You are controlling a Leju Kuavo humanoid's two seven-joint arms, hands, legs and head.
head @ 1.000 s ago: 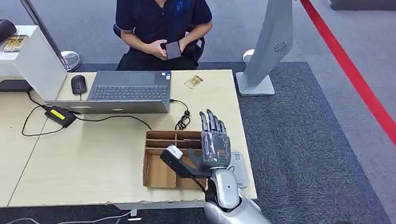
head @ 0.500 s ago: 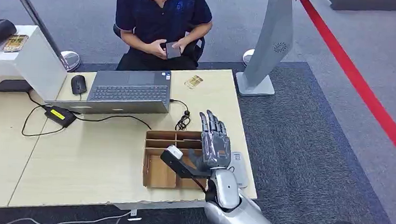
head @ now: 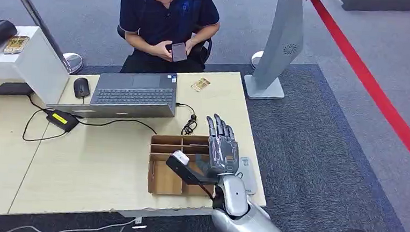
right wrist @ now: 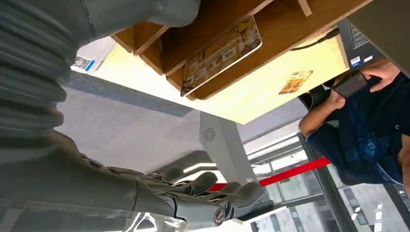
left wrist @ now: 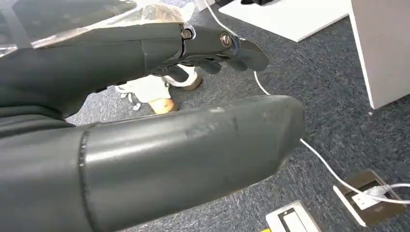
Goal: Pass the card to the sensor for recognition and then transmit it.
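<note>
While the right hand (head: 222,149) is held over the wooden tray (head: 163,170), its fingers (head: 219,126) are seen stretched straight and apart, with nothing held in them. One card (right wrist: 221,52) is seen standing on edge in a compartment of the tray, directly under that hand in the right wrist view. A second card (head: 200,84) lies on the table (head: 109,148) beyond the tray, near the laptop's corner. A black sensor unit with a white tip (head: 181,163) sticks out beside the right hand, above the tray's near compartments; whether it touches the tray cannot be told. A paper with a printed code (head: 245,169) lies just beside the tray, toward the table's edge.

The left hand (left wrist: 159,121) is seen in its own wrist view above grey carpet, its fingers (left wrist: 212,43) straight and lying close together, with nothing in their hold.

Beyond the tray a laptop (head: 131,94) stands open, with a mouse (head: 81,87) and a black adapter (head: 62,119) further off on that side. A black cable (head: 189,123) is coiled between laptop and tray. A person (head: 168,17) is seated behind the laptop, a phone (head: 179,51) held in both hands. A grey kiosk stand (head: 280,45) rises from the floor past the table corner nearest the tray.
</note>
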